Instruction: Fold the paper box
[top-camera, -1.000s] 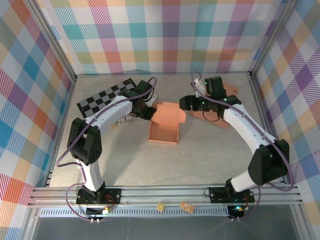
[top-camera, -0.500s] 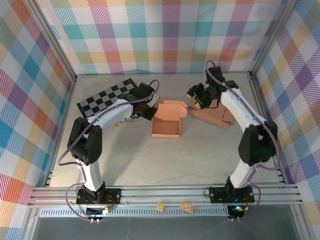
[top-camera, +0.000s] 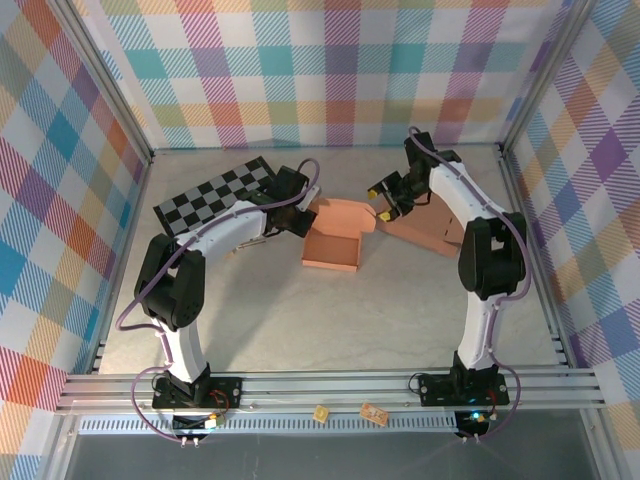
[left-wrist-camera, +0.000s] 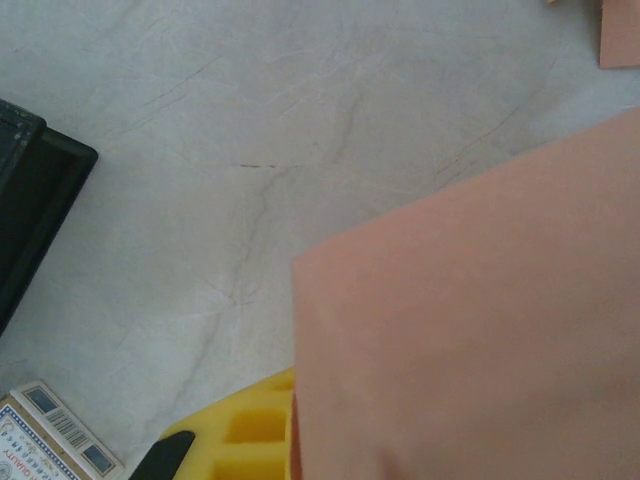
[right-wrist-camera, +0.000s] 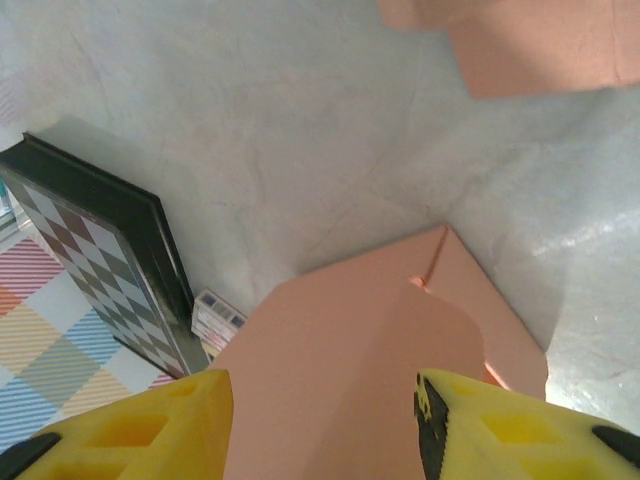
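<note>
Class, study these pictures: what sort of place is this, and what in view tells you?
Probably a robot lab test cell: left arm and right arm bolted to an aluminium rail, plaid screens walling in the table, and a checkerboard lying near the paper box.

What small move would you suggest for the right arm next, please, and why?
Probably move the right gripper in and close it on the flap of the paper box. That flap lies just beyond its yellow fingertips, which stand apart and do not yet pinch it. The left gripper looks shut on the box's opposite edge, so the box should stay put while the flap is folded.
</note>
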